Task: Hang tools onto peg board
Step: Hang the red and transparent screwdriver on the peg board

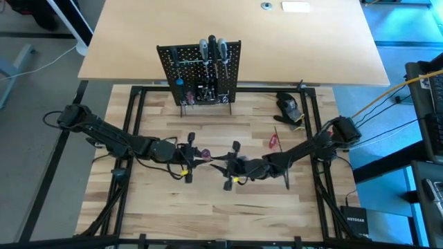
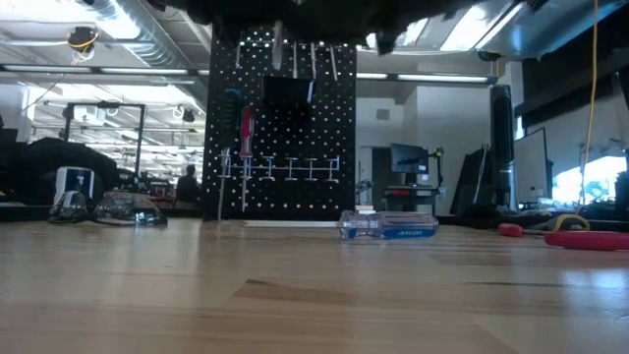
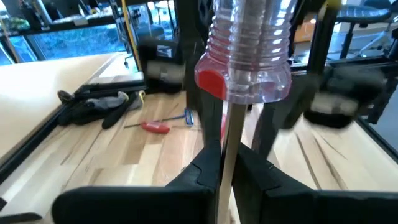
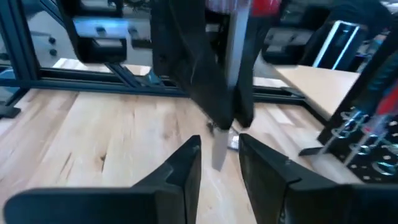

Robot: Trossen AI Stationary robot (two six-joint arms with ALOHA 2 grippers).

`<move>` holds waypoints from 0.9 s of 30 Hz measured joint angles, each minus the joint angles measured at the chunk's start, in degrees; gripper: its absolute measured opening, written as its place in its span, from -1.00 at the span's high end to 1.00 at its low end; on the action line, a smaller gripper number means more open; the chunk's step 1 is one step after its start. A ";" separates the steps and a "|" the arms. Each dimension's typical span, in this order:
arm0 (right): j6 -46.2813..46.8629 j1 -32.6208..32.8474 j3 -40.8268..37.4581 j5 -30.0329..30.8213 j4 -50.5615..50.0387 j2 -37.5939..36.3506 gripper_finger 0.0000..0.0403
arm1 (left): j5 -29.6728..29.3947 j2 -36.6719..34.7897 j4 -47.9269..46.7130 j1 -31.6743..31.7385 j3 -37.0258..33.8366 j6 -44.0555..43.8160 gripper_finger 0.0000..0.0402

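The black peg board [image 1: 201, 69] stands at the table's far side with several tools hanging on it; it also shows in the low view [image 2: 280, 128]. Over the table's middle, my left gripper [image 1: 196, 153] is shut on a screwdriver [image 3: 249, 56] with a clear, red-cored handle and a silver shaft. My right gripper [image 4: 219, 149] faces it from the right, open. Its fingers stand on either side of the shaft's tip [image 4: 219, 158] without touching it. A small red screwdriver [image 1: 273, 140] lies on the table to the right. My left gripper pinches the screwdriver's silver shaft [image 3: 227, 149] between its two fingers, below the handle. The fingers [image 3: 208, 168] come almost level from the table's left and lie across the shaft. The screwdriver stands upright, handle up and tip down, lifted clear of the table.
A clear-handled screwdriver with blue print [image 2: 388, 226] lies in front of the peg board. A dark lump [image 1: 289, 107] sits at the far right of the work area, and red-handled tools [image 2: 580, 236] lie at the right. Bare wood is near the front edge [image 1: 208, 207].
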 joint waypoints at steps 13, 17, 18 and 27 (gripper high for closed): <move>3.95 -1.06 0.04 -2.65 -0.24 0.17 0.16 | -0.01 -0.02 2.25 0.04 -0.02 -0.31 0.92; 3.64 -1.65 0.07 -5.58 0.06 0.22 0.18 | -0.01 -0.01 1.47 0.04 -0.02 -0.14 0.92; 2.91 -1.56 0.06 -4.91 -1.20 -0.25 0.19 | -0.01 0.00 1.41 0.04 -0.02 -0.15 0.92; -0.35 1.03 0.09 1.36 -1.62 -6.30 0.29 | -0.01 0.00 0.72 0.04 -0.02 -0.46 0.92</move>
